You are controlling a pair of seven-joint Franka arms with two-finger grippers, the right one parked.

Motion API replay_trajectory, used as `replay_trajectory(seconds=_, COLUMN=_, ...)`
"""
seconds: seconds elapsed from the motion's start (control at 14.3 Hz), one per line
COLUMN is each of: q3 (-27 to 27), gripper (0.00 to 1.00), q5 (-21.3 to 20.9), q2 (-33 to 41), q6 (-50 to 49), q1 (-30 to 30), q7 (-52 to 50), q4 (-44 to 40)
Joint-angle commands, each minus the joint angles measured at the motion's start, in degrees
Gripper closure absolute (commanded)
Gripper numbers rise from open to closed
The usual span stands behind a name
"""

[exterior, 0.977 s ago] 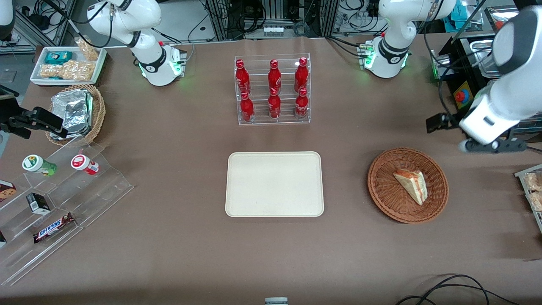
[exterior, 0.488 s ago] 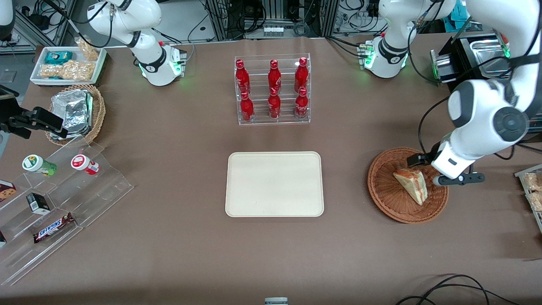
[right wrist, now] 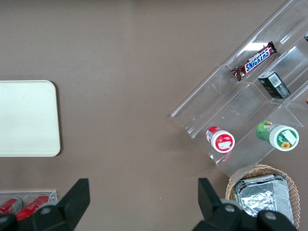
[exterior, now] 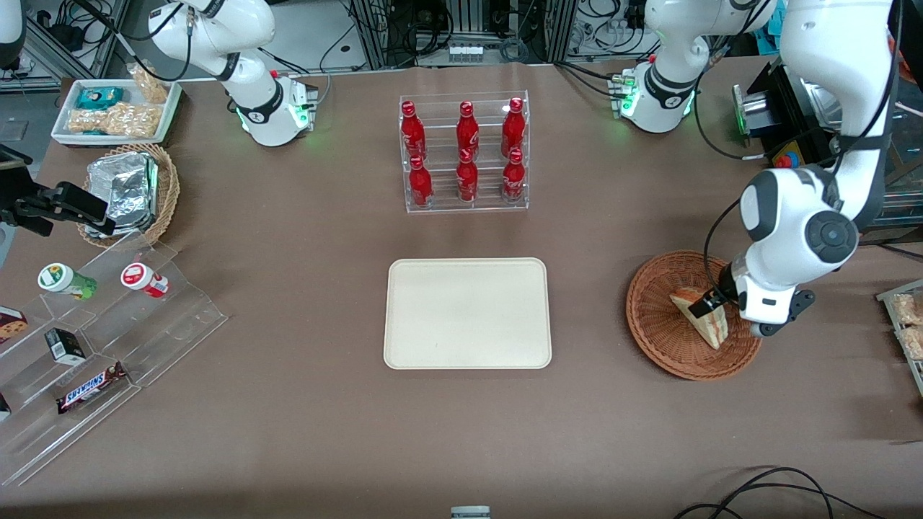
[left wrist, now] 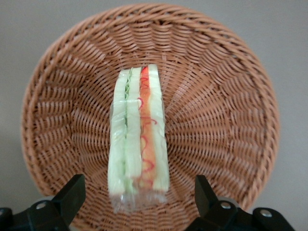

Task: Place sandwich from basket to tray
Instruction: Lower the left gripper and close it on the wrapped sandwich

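Brown tabletop, cream tray (exterior: 467, 313) bare at centre. Sandwich (left wrist: 138, 139) lies in the basket (left wrist: 231, 96) toward the working arm's end. Gripper (left wrist: 139, 202) sits above it, fingers (left wrist: 72, 192) spread wide, straddling the wedge. Approach step; next: descend, close, lift.

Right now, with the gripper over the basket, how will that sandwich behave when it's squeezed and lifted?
The sandwich looks soft, so it probably squashes between the open gripper's fingers. Its clear wrap may be slippery. It stands on a narrow edge in the basket, so a nudge could tip it.
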State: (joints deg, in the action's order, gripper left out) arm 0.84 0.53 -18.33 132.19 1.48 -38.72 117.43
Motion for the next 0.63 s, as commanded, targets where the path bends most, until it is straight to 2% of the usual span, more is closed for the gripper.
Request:
replay_trajectory(seconds=0.0, q3=0.1, gripper=0.41, q5=0.4, q2=-3.0, q6=1.2, q1=-1.7, q7=-2.5, q4=-1.0)
replay_trajectory(seconds=0.07, q3=0.1, gripper=0.77, q5=0.4, q2=-2.9, q6=1.1, q1=-1.9, q7=-2.6, q4=-0.8)
replay_trajectory(seconds=0.14, q3=0.1, gripper=0.89, q5=0.2, q2=-2.9, q6=0.8, q1=-1.9, q7=-2.3, q4=-1.0)
replay_trajectory(seconds=0.28, q3=0.1, gripper=0.94, q5=0.0, q2=-2.2, q6=-0.5, q1=-1.7, q7=-2.4, q4=-1.6)
replay_trajectory(seconds=0.56, q3=0.9, gripper=0.95, q5=0.0, q2=-1.1, q6=-13.9, q1=0.3, q7=-4.5, q4=-9.6)
